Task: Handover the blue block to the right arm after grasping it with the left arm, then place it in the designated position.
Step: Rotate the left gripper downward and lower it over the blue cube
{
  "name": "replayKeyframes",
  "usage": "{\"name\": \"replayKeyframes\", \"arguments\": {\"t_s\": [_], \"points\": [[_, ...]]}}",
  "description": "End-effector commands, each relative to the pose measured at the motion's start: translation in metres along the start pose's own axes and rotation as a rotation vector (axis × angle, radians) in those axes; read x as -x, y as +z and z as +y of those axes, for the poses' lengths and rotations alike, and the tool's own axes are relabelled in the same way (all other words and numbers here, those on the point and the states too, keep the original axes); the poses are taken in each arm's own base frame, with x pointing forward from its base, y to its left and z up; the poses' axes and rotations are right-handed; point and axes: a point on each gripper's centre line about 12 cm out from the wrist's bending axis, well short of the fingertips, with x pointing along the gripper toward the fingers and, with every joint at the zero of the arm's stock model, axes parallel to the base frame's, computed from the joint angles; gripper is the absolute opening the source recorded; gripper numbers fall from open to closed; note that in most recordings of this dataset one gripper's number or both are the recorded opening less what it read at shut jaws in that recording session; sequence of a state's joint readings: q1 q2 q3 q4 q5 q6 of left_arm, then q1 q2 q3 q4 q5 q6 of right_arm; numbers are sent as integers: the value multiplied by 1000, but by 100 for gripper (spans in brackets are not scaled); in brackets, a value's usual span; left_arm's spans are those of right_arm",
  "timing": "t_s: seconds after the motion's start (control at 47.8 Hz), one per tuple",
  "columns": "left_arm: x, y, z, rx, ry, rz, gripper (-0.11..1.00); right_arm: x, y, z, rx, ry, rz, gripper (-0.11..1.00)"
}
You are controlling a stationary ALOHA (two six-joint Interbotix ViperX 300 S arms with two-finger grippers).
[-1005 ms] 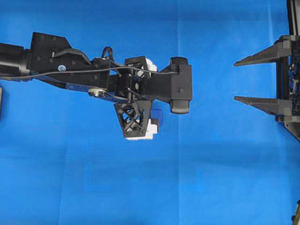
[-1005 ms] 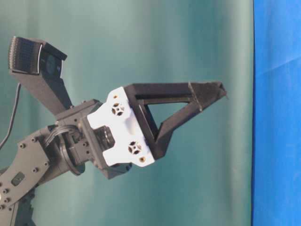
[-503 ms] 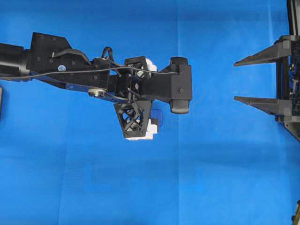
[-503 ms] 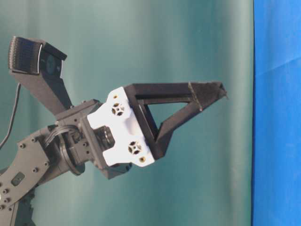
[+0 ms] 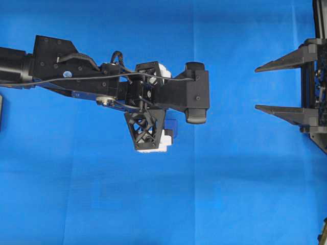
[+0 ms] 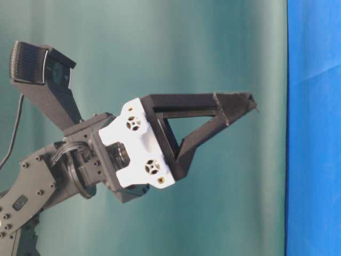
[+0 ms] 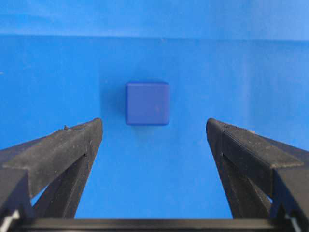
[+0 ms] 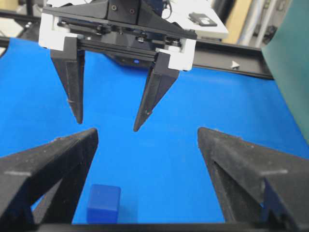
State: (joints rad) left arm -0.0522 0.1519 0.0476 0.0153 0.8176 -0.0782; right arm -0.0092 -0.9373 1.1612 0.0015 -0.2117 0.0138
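Left gripper (image 7: 154, 128) hangs wide open above the blue block (image 7: 147, 103), nothing between fingers and block. Bare blue cloth (image 5: 230, 194) all round the block; right gripper (image 5: 258, 88) sits well apart, gap between arms unobstructed.

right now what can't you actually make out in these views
- Overhead: the blue block is partly hidden under the left gripper; a good part of it shows.
- Overhead: the right gripper is cut off by the right edge, so little of its arm shows.
- Table-level: the block is out of frame, so the height of the fingers above it can't be read.
- Right wrist: the block sits at the bottom edge, partly cropped.
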Motion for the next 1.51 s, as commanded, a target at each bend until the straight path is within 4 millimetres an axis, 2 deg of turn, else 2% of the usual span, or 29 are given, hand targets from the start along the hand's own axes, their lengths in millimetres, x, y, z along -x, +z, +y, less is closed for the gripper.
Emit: {"name": "replayKeyframes", "arguments": {"t_s": [0.0,0.251,0.524,0.796,1.236,1.487], "points": [[9,7,-2,-3,-3,-31,91,-3,9,0,-3,-2,-18,96],[-3,5,-2,-3,-3,-38,91,-3,8,0,-3,-2,-12,96],[-28,-10,-1,-8,-4,-61,91,-3,8,0,-5,-2,-8,96],[-65,-37,-2,-4,-11,-73,91,-5,5,0,-3,-2,3,96],[-123,-65,-3,-21,-15,-71,91,-6,3,0,-3,-2,11,96],[-132,-71,5,-12,-6,-60,91,-7,1,0,-3,-1,17,96]]}}
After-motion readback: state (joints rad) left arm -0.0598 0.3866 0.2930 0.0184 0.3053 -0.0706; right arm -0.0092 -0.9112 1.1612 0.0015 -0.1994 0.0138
